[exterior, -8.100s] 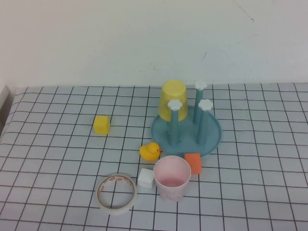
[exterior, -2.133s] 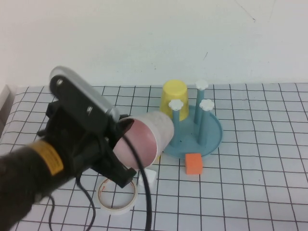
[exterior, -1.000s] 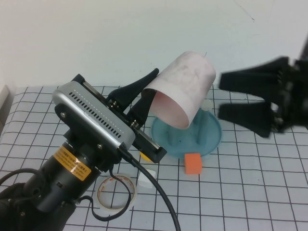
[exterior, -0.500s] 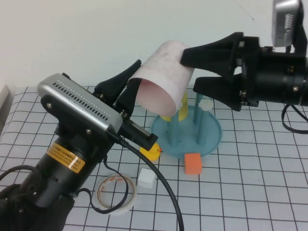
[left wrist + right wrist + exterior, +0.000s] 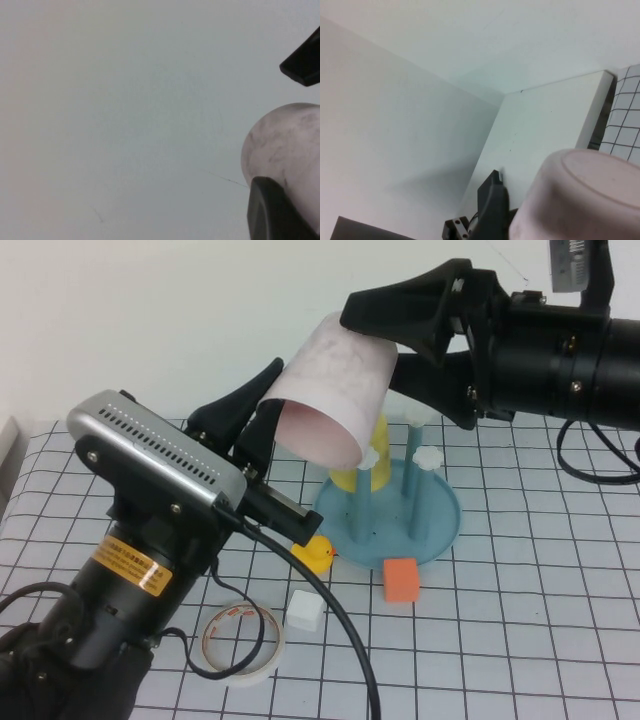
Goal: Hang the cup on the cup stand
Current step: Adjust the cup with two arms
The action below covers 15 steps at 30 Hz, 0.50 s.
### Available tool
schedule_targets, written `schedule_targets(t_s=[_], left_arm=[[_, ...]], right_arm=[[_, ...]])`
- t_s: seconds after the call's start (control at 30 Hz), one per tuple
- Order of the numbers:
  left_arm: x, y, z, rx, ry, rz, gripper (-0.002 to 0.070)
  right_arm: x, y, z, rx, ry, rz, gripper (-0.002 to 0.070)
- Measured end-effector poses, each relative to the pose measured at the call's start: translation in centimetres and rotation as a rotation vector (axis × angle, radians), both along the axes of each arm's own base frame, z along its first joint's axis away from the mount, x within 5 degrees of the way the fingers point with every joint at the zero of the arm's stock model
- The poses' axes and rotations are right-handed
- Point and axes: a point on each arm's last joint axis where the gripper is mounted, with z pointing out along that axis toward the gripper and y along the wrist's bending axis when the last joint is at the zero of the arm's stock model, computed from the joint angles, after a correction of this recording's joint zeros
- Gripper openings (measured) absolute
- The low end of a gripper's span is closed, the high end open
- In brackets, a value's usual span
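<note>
From the high view, the left gripper point(image 5: 262, 412) is pinching the cup point(image 5: 333, 388) by its rim up over the cup stand point(image 5: 440, 525), looks like a handoff. The right gripper point(image 5: 405, 325) is spread wide around its closed end.

Left wrist: the cup point(image 5: 282, 137) is sitting by one finger point(image 5: 275, 212).

Right wrist: the cup's point(image 5: 580, 197) base is filling the corner.

a yellow cup point(image 5: 352, 478) sits upturned on the cup stand at about 12 o'clock on the checked cloth point(image 5: 520, 620), mostly hidden; a rubber duck point(image 5: 318, 554) sits near the centre; an orange block point(image 5: 400, 580) lies just at 3 o'clock of the duck; a white cube point(image 5: 303, 611) lies at 6 o'clock of the duck; a tape roll point(image 5: 243, 642) lies flat at 8 o'clock of the cube, just beside it; a white wall point(image 5: 150, 320) stands behind.
</note>
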Motion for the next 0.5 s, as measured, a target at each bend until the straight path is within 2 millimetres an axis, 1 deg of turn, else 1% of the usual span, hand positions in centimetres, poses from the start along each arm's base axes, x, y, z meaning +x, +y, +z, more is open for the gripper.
schedule_targets(t_s=[0.37,0.5], left_arm=[[-0.01,-0.01,0.0,0.001,-0.001,-0.001,0.0005],[-0.09,-0.15,-0.02,0.015,-0.008,-0.014,0.0005]], right_arm=[[0.0,0.02,-0.02,0.015,0.026,-0.001,0.0687],[0.2,0.3,-0.55,0.013,0.043,0.016,0.0687]])
